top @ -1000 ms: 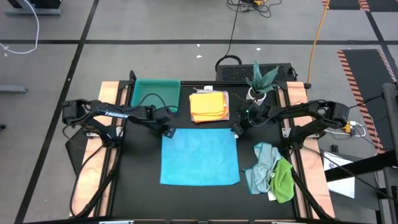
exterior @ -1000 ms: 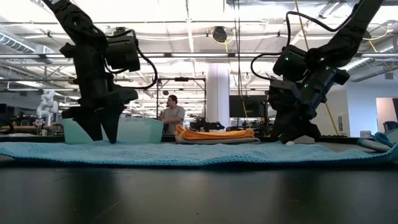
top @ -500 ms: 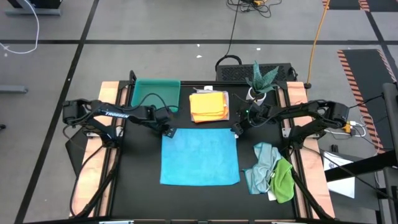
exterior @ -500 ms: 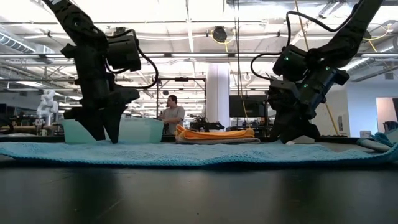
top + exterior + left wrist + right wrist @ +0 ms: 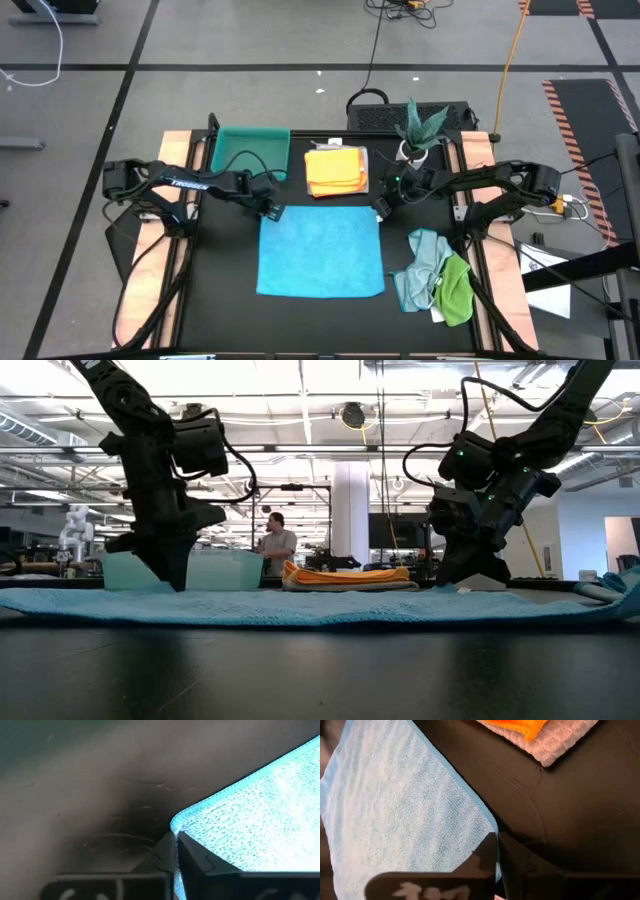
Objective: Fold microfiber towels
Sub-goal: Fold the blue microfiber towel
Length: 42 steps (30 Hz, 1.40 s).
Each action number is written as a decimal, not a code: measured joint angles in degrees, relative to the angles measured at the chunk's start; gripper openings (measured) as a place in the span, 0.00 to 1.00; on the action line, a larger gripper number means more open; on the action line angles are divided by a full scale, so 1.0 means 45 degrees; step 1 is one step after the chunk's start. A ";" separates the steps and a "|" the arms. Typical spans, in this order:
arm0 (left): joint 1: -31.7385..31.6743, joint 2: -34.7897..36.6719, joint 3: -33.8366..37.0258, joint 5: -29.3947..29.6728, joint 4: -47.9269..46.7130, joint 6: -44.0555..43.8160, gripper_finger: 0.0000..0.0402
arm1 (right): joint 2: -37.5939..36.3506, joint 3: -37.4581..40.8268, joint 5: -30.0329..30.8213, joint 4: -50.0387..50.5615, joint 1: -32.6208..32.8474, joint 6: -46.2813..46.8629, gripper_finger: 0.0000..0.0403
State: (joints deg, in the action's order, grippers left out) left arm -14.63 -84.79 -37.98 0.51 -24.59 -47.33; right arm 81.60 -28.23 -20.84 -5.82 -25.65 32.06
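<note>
Two pairs of dark fingers, each pinched together on a far corner of the bright blue towel [image 5: 321, 251]. L wrist view: fingers [image 5: 165, 857] meet on the towel's rounded, hemmed corner, cloth edge caught betw. them; bare dark surface [image 5: 75, 795] beyond. R wrist view: fingers [image 5: 487, 852] closed on the opposite far corner, w/ the towel's long edge running away over the surface, and a folded orange towel [image 5: 520, 727] lying on a folded white-grey towel [image 5: 560, 742] further off.

High view adds layout the wrist views lack: left gripper [image 5: 272, 211] at the towel's far-left corner, right gripper [image 5: 381, 209] at its far-right corner, towel spread flat and square at the centre of the black surface [image 5: 225, 320]. Behind it, the orange towel stack, just beside a teal tray [image 5: 250, 150]. Near the R edge, a crumpled heap: pale blue towel [image 5: 420, 262] w/ a green towel [image 5: 456, 290] touching it. A potted plant [image 5: 420, 125] stands at the back, beyond the right arm.

Low view alone shows height: left gripper stands near upright, right one clearly tilted, w/ tips down at the towel, which lies as a thin blue band across the surface, not visibly lifted. It also shows the room behind, w/ a person [image 5: 276, 545] standing well beyond the surface, and the orange stack seen edge-on betw. the arms. Grip detail cannot be told in this view.
</note>
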 joint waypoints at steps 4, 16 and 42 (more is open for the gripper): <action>0.0053 -0.0020 0.0000 0.0034 0.0298 0.0043 0.03 | 0.0000 0.0000 0.0000 0.0000 0.0000 -0.0011 0.01; 0.0081 -0.0024 -0.0526 -0.0146 0.0166 0.0599 0.01 | -0.0319 0.0000 -0.0044 0.0196 0.0290 -0.0258 0.00; 0.2228 0.0364 -0.3362 0.1144 -0.5117 0.1125 0.00 | -0.3964 -0.0019 0.0996 0.2430 0.2702 0.1097 0.00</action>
State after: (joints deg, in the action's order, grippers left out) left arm -4.60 -83.16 -53.10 5.66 -47.62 -42.26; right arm 63.76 -28.32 -16.36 5.11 -13.49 36.99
